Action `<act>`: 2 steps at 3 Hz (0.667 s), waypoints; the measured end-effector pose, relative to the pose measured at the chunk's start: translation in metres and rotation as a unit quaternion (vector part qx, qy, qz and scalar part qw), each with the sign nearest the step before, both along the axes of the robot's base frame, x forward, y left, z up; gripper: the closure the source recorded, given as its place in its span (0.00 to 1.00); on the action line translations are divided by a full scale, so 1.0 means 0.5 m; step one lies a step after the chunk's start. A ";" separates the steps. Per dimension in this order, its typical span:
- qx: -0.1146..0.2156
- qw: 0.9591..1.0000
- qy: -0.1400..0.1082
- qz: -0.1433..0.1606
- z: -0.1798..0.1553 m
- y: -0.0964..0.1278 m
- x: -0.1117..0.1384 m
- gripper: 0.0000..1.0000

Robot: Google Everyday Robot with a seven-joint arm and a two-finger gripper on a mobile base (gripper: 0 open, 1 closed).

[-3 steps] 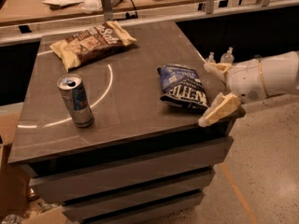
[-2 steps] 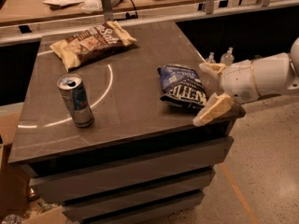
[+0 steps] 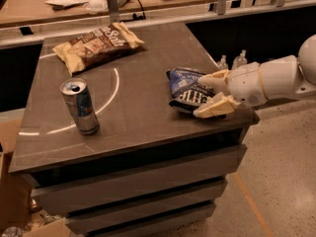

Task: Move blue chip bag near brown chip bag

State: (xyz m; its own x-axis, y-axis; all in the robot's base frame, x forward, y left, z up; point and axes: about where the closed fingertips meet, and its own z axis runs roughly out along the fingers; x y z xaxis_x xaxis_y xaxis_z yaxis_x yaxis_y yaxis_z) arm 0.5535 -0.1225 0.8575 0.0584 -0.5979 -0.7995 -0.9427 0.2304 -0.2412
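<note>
The blue chip bag (image 3: 186,89), navy with white lettering, lies on the right side of the dark table (image 3: 133,117). The brown chip bag (image 3: 97,45), brown with cream ends, lies flat at the table's far left. My gripper (image 3: 206,95) comes in from the right at the table's right edge. It is open, with one cream finger above the blue bag's right end and the other (image 3: 215,107) at its lower right edge. The bag's right part is hidden behind the fingers.
A blue-and-silver drink can (image 3: 79,106) stands upright on the left front of the table. A white arc is marked on the tabletop. A counter with papers and cables runs behind. Two small bottles (image 3: 232,60) stand beyond the right edge. A cardboard box sits on the floor at left.
My gripper has moved left from beside the table's right edge until its fingers straddle the right end of the blue chip bag. The bag, can and brown bag have not moved.
</note>
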 end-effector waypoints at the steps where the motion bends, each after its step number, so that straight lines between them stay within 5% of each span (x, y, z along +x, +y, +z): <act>1: -0.005 1.000 -0.007 -0.011 0.004 -0.003 0.011 0.63; 2: 0.000 1.000 -0.021 -0.019 0.021 -0.002 0.035 0.87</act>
